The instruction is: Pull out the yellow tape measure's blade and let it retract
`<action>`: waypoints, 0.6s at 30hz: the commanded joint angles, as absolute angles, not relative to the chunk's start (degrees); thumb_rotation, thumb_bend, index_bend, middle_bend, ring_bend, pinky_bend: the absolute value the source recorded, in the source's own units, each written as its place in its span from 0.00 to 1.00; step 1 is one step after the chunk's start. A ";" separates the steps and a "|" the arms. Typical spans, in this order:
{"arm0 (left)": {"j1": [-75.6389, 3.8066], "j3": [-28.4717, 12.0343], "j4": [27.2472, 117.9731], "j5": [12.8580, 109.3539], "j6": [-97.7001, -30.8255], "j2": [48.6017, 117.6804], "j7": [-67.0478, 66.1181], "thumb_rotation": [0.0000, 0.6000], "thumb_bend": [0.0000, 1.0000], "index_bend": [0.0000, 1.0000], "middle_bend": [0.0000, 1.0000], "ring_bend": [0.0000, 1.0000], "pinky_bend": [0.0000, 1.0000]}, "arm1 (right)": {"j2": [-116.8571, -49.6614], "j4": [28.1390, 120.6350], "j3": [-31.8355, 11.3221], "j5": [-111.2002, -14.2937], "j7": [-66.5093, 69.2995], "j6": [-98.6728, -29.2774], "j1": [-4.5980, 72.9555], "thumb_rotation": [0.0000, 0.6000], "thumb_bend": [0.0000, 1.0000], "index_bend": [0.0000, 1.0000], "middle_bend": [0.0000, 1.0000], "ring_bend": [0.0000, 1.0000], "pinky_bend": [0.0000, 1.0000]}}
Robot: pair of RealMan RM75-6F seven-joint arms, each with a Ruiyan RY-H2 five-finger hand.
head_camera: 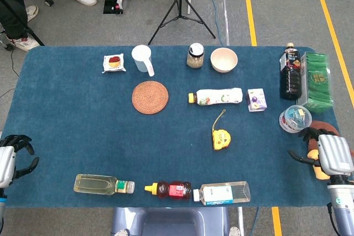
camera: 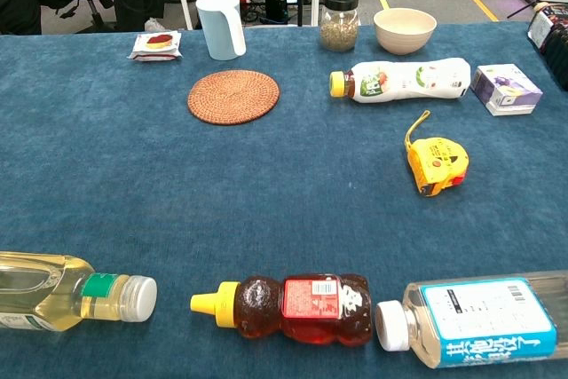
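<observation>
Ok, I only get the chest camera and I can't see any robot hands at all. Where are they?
Observer: The head view shows the right hand at the right edge of the table, with its fingers spread.
Operator: And the other one?
Observer: The left hand is at the left edge. It holds nothing and is far from the yellow tape measure.
Operator: Is anything close to the right hand?
Observer: Yes, a clear plastic cup stands just beyond it, near a dark bottle.
</observation>
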State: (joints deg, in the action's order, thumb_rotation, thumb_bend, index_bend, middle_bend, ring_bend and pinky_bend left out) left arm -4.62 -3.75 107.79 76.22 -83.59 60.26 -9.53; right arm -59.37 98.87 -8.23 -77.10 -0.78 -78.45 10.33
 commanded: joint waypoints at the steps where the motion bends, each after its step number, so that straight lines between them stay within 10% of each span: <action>1: -4.71 -3.71 107.73 76.03 -83.30 60.32 -9.57 1.00 0.27 0.56 0.35 0.23 0.26 | -59.36 98.91 -8.26 -77.02 -0.84 -78.39 10.35 0.70 0.20 0.44 0.50 0.43 0.42; 18: -5.40 -4.50 110.89 75.76 -82.98 57.89 -10.66 1.00 0.27 0.56 0.35 0.23 0.26 | -59.10 99.24 -8.14 -77.20 -0.28 -78.61 10.01 0.70 0.19 0.43 0.50 0.43 0.42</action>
State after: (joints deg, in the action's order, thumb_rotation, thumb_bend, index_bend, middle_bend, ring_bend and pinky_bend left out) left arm -5.36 -4.49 110.84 75.78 -83.03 57.94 -10.63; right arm -59.10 99.24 -8.14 -77.19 -0.28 -78.60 10.01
